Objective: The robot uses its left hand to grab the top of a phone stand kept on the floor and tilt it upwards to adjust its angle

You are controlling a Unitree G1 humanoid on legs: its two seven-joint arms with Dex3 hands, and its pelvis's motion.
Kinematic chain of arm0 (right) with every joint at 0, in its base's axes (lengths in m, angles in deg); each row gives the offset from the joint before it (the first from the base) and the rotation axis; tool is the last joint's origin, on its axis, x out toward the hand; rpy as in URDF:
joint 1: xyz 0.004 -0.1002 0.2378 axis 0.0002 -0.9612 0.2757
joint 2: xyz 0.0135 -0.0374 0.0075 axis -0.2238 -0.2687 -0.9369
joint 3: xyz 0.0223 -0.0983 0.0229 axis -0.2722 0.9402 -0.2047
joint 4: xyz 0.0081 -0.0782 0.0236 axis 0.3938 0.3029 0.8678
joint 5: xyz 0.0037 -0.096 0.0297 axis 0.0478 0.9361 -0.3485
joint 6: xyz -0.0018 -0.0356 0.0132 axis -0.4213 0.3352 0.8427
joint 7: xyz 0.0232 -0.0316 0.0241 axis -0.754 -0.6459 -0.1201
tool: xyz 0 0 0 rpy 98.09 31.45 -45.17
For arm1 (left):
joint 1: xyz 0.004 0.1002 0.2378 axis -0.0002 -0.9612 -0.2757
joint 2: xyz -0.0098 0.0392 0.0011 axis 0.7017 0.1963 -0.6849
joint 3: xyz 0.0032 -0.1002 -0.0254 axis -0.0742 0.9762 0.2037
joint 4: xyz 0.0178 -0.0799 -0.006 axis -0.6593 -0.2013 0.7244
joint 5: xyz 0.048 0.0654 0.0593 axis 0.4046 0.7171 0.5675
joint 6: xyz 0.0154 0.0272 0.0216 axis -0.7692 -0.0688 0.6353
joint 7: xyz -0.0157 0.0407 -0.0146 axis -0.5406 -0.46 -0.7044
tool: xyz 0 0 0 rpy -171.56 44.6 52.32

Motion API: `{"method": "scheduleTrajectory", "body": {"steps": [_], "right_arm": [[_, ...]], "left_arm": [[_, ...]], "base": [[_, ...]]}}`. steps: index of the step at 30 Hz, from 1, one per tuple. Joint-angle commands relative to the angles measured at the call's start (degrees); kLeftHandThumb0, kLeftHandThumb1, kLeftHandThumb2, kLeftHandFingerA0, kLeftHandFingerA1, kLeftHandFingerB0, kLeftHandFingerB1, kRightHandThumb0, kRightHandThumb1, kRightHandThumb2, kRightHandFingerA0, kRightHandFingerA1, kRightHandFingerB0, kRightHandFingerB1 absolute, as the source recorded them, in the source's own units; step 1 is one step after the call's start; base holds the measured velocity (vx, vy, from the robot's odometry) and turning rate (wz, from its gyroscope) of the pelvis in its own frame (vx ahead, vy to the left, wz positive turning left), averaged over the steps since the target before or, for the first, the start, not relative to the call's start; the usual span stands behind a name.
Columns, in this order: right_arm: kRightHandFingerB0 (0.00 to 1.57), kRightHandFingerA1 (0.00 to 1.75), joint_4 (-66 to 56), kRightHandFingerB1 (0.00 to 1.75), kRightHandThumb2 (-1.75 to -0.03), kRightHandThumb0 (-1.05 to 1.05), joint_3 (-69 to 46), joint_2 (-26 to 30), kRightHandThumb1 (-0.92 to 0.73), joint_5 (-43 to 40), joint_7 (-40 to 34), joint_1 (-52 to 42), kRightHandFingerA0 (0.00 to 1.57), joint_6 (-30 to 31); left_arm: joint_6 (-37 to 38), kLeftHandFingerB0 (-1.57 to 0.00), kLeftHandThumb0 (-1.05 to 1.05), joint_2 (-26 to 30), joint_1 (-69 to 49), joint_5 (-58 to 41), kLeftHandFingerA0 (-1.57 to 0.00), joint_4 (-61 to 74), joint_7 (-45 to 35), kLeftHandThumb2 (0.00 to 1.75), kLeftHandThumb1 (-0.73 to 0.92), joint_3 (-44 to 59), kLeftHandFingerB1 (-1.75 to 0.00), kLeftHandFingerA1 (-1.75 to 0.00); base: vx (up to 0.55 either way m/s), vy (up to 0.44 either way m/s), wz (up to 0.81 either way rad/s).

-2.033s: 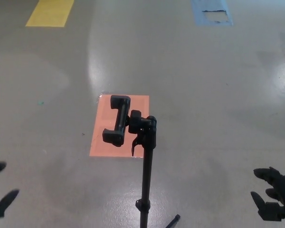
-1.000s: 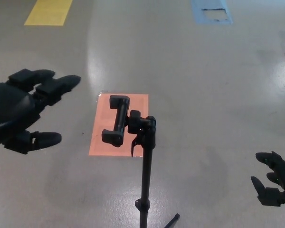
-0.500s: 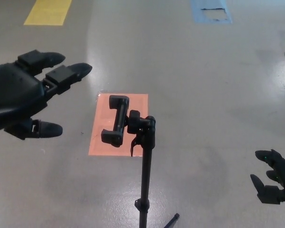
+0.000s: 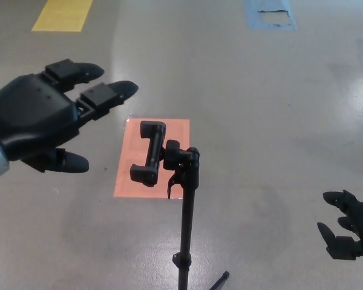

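The left hand (image 4: pixel 39 121) hovers wide open and empty beside the phone stand (image 4: pixel 169 163), while the right hand (image 4: pixel 348 232) hangs open, holding nothing, well apart.

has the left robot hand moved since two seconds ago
Yes. The black left robot hand, open, has risen from the picture's lower-left corner up and rightward, toward the black phone stand over the orange floor rectangle.

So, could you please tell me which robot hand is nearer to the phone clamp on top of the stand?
The left robot hand, open, up and to the left of the phone clamp. The right robot hand sits far off at the lower right edge.
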Motion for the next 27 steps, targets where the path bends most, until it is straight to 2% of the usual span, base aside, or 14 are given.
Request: {"method": "scheduleTrajectory", "body": {"steps": [1,2,3,8,14,15,16,18,19,20,27], "right_arm": [[0.00,0.48,0.15,0.47,-1.11,-0.33,0.42,0.78,-0.60,0.36,0.20,0.33,0.00,0.77],[0.00,0.47,0.13,0.47,-1.11,-0.33,0.21,0.81,-0.60,0.10,0.45,0.31,0.00,0.44],[0.00,0.47,0.15,0.47,-1.11,-0.33,0.20,0.84,-0.60,0.09,0.45,0.34,0.00,0.39],[0.00,0.47,0.27,0.47,-1.11,-0.33,0.31,0.90,-0.60,0.27,0.48,0.59,0.00,0.71],[0.00,0.48,0.33,0.47,-1.11,-0.33,0.21,0.91,-0.60,0.22,0.80,0.78,0.00,1.05],[0.00,0.47,0.32,0.47,-1.11,-0.33,0.11,0.89,-0.60,0.12,0.85,0.88,0.00,1.06],[0.00,0.47,0.31,0.47,-1.11,-0.33,-0.01,0.88,-0.60,-0.02,1.02,0.91,0.00,1.04],[0.00,0.47,0.30,0.47,-1.11,-0.33,-0.12,0.89,-0.60,-0.14,1.20,0.91,0.00,1.02],[0.00,0.47,0.29,0.47,-1.11,-0.33,0.02,0.95,-0.60,0.05,1.16,0.94,0.00,1.08],[0.00,0.48,0.28,0.47,-1.11,-0.33,0.15,0.98,-0.60,0.21,1.06,0.97,0.00,1.19],[0.00,0.47,0.37,0.46,-1.11,-0.33,0.25,0.98,-0.60,0.39,1.00,1.04,0.00,1.30]], "left_arm": [[-1.41,0.00,-0.10,-0.06,0.90,2.97,-0.07,1.51,-4.03,0.55,0.49,-1.28,-0.25,-0.25],[-1.41,-0.01,-0.03,-0.25,0.95,2.74,-0.05,1.65,-4.78,0.55,0.54,-1.52,-0.27,-0.24],[-1.37,0.00,-0.11,-0.37,1.00,2.75,-0.04,1.68,-5.15,0.68,0.44,-1.74,-0.22,-0.19],[-0.87,0.00,-0.06,-0.90,0.89,4.26,-0.01,1.80,-4.44,0.73,0.45,-2.41,-0.25,-0.17],[-0.91,-0.02,-0.12,-1.46,0.72,5.20,-0.03,2.48,-4.96,0.73,0.49,-2.98,-0.26,-0.19],[-0.57,-0.03,-0.12,-1.75,0.74,5.31,-0.04,2.27,-4.29,0.58,0.56,-2.99,-0.28,-0.24],[-0.48,-0.04,-0.15,-1.88,0.76,5.49,-0.07,2.25,-4.12,0.67,0.49,-3.05,-0.25,-0.18],[-0.54,-0.04,-0.15,-1.93,0.76,5.72,-0.07,2.35,-4.25,0.67,0.49,-3.12,-0.25,-0.18],[-0.69,-0.02,-0.15,-1.91,0.68,5.88,-0.03,2.57,-4.54,0.57,0.57,-3.14,-0.28,-0.25],[-0.80,-0.06,-0.18,-1.96,0.57,5.77,-0.09,2.75,-4.78,0.66,0.52,-3.12,-0.24,-0.18],[-1.36,-0.04,-0.17,-2.41,0.28,6.39,-0.07,3.24,-5.23,0.68,0.50,-2.98,-0.22,-0.20]], "base": [[0.00,0.000,0.00],[0.00,0.000,0.00],[0.00,0.000,0.00],[0.00,0.000,0.00],[0.00,0.000,0.00],[0.00,0.000,0.00],[0.00,0.000,0.00],[0.00,0.000,0.00],[0.00,0.000,0.00],[0.00,0.000,0.00],[0.00,0.000,0.00]]}}
